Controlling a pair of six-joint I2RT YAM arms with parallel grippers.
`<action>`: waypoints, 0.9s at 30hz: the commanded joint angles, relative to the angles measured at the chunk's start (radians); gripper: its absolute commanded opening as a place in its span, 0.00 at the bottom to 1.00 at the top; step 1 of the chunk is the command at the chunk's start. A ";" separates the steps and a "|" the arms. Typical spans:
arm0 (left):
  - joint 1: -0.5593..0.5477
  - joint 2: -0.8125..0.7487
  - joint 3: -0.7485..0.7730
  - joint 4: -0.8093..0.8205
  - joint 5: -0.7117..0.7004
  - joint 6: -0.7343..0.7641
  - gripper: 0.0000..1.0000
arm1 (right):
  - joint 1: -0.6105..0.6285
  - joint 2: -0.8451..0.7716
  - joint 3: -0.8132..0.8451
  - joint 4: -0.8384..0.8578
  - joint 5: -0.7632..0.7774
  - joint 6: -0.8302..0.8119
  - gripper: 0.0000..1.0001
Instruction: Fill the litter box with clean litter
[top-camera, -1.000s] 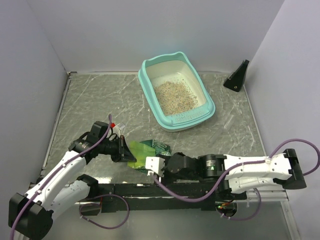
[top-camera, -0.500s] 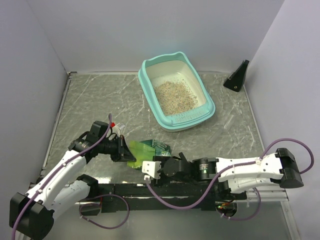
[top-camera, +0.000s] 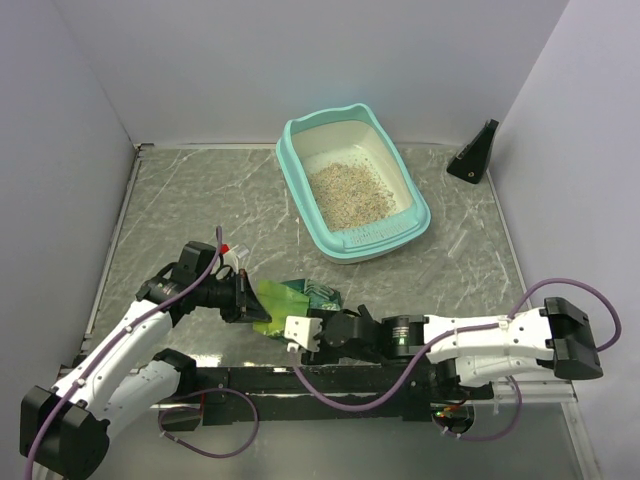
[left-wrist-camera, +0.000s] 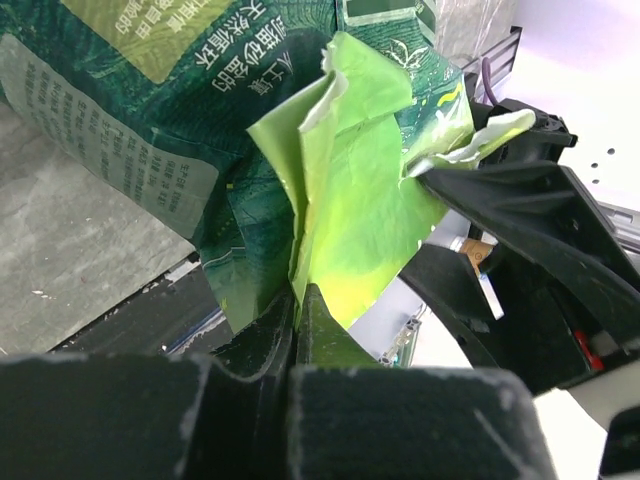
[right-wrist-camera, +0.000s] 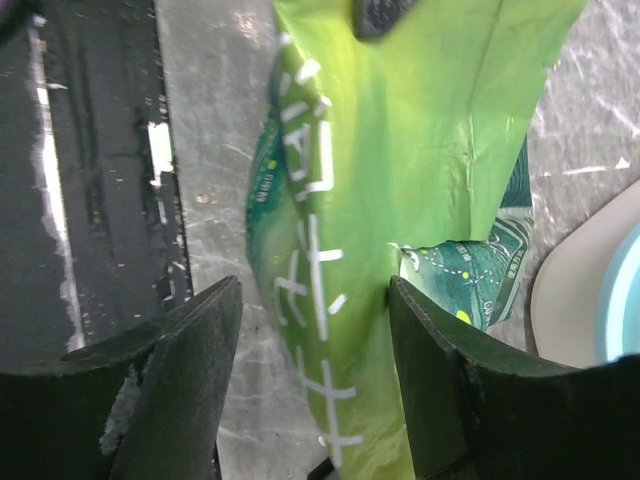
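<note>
**A:** Where is the box (top-camera: 372, 240)?

**B:** At the far side of the table (top-camera: 200, 210). Litter (top-camera: 350, 193) covers part of its pan, so we judge filling incomplete.

**A:** Grippers?

**B:** The left gripper (left-wrist-camera: 298, 300) pinches the bag (left-wrist-camera: 340, 200). The right gripper (right-wrist-camera: 312, 290) straddles it, fingers spread.

Teal-rimmed litter box (top-camera: 352, 244), far table, beige clean litter (top-camera: 348, 192) inside
</note>
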 joint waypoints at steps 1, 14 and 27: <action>0.018 0.002 0.023 -0.006 -0.058 0.043 0.01 | -0.038 0.049 0.009 0.000 -0.010 0.023 0.61; 0.030 -0.094 0.236 -0.131 -0.290 0.237 0.23 | -0.112 0.025 0.079 -0.178 -0.034 0.080 0.00; 0.028 -0.295 0.231 0.185 0.037 0.313 0.48 | -0.238 -0.078 0.167 -0.408 -0.327 0.098 0.00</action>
